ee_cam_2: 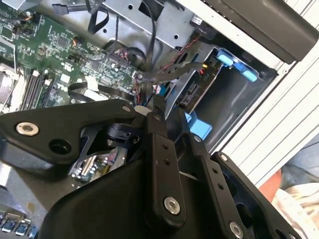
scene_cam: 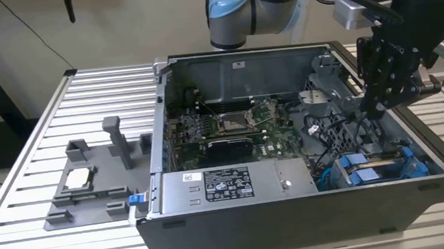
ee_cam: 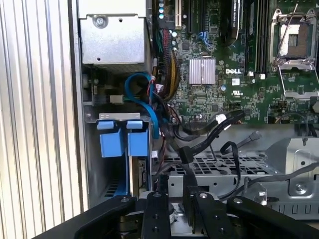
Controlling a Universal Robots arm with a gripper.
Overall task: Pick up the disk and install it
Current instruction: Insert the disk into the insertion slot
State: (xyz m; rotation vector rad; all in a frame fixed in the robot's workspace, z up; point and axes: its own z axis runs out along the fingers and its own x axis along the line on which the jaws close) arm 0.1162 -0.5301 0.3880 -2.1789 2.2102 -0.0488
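Exterior view, left to right: grey fixture (scene_cam: 93, 198) on the slatted table (scene_cam: 25, 247) with the small square chip (scene_cam: 78, 178) in it, not our part. Then the open case (scene_cam: 294, 229), with the motherboard (scene_cam: 231, 130) and the long grey box (scene_cam: 235, 186) along its near wall.

The disk (scene_cam: 376, 166) is in the bay at the case's near corner, on the exterior view's right. It stands on edge, blue carrier tabs up. The tabs also show in the first wrist view (ee_cam: 123, 143). Looks seated or close to it, as far as I can judge.

Handling, my read:
- Rigid and dense for its size, so it won't flex.
- Shock-sensitive: no drops, no side knocks.
- Bare metal faces are slick and the label gives no grip.
- Best purchase is across the long edges on the blue carrier rails. Keep off the connector end.
- Tabs are thin plastic and will bend if squeezed hard.
- Black cables (ee_cam: 219, 130) lie just beside the bay, a snag risk.

The gripper (scene_cam: 370, 110) hangs above the case interior, near the bay but apart from the disk. Fingers (ee_cam_2: 160, 149) are slightly open at the tips, with nothing held.
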